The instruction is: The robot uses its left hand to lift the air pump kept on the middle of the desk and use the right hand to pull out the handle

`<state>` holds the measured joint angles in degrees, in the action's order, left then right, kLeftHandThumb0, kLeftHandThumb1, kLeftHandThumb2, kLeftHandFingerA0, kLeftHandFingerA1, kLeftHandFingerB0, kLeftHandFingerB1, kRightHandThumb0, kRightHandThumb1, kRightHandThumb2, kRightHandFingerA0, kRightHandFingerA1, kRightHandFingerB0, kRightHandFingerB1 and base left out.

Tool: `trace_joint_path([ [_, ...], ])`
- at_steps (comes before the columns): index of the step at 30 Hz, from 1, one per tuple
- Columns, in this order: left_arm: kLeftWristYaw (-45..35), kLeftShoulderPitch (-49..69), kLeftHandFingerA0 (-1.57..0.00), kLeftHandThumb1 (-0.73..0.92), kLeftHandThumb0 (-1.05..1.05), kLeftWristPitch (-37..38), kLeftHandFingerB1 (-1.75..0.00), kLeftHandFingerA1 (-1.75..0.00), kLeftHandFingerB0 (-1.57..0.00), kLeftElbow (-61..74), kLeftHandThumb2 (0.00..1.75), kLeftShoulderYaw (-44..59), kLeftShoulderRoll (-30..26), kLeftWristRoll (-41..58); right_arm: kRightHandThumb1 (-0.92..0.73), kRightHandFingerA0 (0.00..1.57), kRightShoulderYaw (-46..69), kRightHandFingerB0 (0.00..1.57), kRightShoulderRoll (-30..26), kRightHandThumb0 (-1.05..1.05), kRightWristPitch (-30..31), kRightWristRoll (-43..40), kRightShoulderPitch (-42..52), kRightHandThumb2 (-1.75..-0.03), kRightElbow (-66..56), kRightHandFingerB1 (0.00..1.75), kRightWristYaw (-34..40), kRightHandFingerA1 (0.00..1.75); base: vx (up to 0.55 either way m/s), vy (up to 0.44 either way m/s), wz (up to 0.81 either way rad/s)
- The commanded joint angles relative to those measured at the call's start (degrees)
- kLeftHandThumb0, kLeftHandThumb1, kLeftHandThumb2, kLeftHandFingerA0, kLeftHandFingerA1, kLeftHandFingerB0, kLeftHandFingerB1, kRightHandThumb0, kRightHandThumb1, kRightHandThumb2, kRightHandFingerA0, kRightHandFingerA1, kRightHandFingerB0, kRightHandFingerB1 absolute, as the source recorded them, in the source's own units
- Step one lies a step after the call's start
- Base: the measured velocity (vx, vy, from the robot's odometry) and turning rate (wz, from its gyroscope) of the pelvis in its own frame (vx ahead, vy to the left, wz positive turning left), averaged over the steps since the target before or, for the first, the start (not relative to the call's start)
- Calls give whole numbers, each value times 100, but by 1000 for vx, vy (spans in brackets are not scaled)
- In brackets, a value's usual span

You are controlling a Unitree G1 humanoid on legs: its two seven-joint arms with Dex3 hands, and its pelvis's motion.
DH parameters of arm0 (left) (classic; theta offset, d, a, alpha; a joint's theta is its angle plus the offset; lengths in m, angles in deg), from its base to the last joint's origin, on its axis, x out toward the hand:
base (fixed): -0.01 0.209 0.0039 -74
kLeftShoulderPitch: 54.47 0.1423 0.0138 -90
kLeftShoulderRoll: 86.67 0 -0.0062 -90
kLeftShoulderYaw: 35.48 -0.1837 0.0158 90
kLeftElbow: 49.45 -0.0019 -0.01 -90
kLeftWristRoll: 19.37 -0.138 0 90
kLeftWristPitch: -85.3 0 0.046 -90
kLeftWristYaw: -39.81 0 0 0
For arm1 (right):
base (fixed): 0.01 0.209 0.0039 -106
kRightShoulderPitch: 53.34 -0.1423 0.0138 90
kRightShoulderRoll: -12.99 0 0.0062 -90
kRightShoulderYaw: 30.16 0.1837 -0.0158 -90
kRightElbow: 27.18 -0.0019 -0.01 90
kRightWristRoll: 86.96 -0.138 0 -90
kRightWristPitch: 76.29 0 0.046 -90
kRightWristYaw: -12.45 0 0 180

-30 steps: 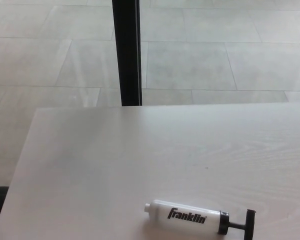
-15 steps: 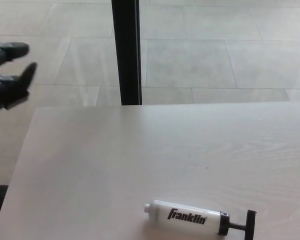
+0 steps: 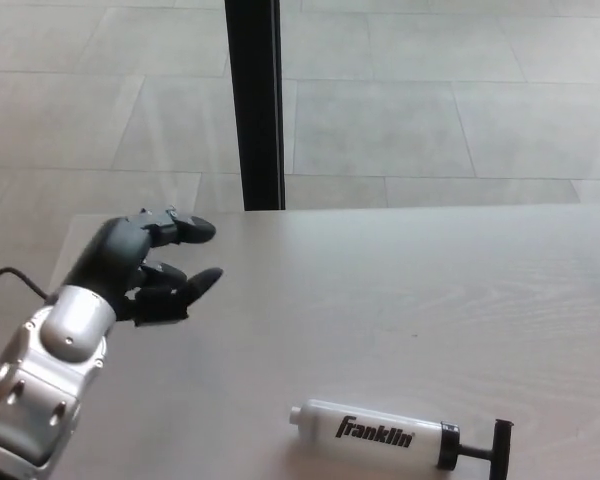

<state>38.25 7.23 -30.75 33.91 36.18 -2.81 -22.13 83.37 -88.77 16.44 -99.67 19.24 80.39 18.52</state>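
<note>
Item: air pump point(image 3: 370, 433), white barrel, black T-handle point(image 3: 498, 447) at its right end, lay on its side near the front edge of the surface point(image 3: 400, 290), right of centre. Left hand point(image 3: 145, 268) hung over the surface toward its left edge, well apart from the pump, fingers point(image 3: 190, 231) spread, holding nothing. Right hand was not visible. Risk noted: the round barrel could roll or slide off the front edge if the fingers nudged it rather than closed around it.

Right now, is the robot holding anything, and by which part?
Nothing. The left hand is open above the desk, apart from the pump. The right hand is out of view.
</note>
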Motion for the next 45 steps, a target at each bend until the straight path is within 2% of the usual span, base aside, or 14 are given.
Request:
trace_joint_path([
  [1, -286, 69, -47, 61, -68, 58, -49, -60, -41, 115, 65, -375, -56, -626, -80, 52, 68, 36, -2, -62, -99, 97, -71, -64, 68, 35, -45, 54, 0, 0, 0],
  [3, -323, 32, -48, 50, -59, -51, -54, -68, -29, 182, 96, -532, 33, -722, -80, 55, 84, 39, 28, -56, -71, 92, -89, -64, 91, 37, -18, 54, 0, 0, 0],
  [7, -349, -36, -44, 64, -70, -167, -47, -59, -39, 206, 62, -606, 221, -811, -64, 49, 99, 33, 26, -54, -35, 93, -113, -95, 94, 51, -26, 62, 0, 0, 0],
  [8, -334, -72, -41, 69, -68, -88, -47, -58, -40, 201, 61, -633, 342, -830, -80, 54, 100, 37, 59, -49, -71, 44, -135, -63, 128, 38, -86, 54, 0, 0, 0],
  [14, -482, -158, -38, 72, -78, -229, -48, -64, -37, 444, 62, -892, 811, -1002, -76, 51, 75, 37, 251, -51, -78, 60, -231, -63, 134, 39, -37, 54, 0, 0, 0],
  [15, -558, -186, -38, 55, -75, -168, -53, -69, -24, 483, 101, -1114, 851, -1145, -78, 52, 17, 37, 279, -48, -75, 157, -233, -63, 119, 38, 39, 52, 0, 0, 0],
  [17, -642, -142, -32, 69, -74, -179, -47, -65, -34, 591, 63, -1237, 864, -1221, -75, 55, 12, 36, 303, -54, -131, 143, -240, -65, 154, 39, -19, 55, 0, 0, 0],
  [19, -817, -172, -35, 50, -63, -90, -61, -69, -35, 661, 101, -1672, 773, -1563, -79, 55, -7, 35, 338, -49, -183, 152, -273, -63, 245, 38, -47, 54, 0, 0, 0],
  [23, -1183, -321, -28, 61, -58, -304, -51, -62, -38, 719, 72, -2350, 606, -2064, -66, 51, -46, 33, 360, -56, -168, 206, -298, -94, 239, 51, -3, 63, 0, 0, 0],
  [24, -1245, -346, -25, 61, -61, -286, -51, -61, -36, 727, 69, -2480, 543, -2182, -81, 58, -40, 38, 366, -52, -185, 208, -322, -62, 273, 38, 11, 53, 0, 0, 0],
  [26, -1446, -424, -19, 46, -68, -242, -58, -60, -30, 670, 94, -2839, 390, -2468, -65, 52, -23, 34, 322, -57, -217, 208, -359, -93, 329, 51, -18, 63, 0, 0, 0],
  [28, -1879, -629, -12, 65, -75, -192, -40, -56, -20, 671, 59, -3286, 117, -2816, -81, 57, -2, 39, 310, -55, -237, 222, -427, -64, 369, 40, 32, 55, 0, 0, 0],
  [30, -2315, -776, 0, 55, -89, -291, -31, -25, -4, 791, 93, -3697, -105, -3150, -81, 59, 47, 41, 332, -55, -219, 155, -473, -64, 376, 40, 40, 57, 0, 0, 0],
  [45, -2521, -933, 0, 64, -103, -289, -14, -8, -15, 892, 100, -4459, -448, -4220, -66, 56, 33, 36, 285, -57, -154, 191, -696, -96, 445, 52, 88, 66, 0, 0, 0],
])
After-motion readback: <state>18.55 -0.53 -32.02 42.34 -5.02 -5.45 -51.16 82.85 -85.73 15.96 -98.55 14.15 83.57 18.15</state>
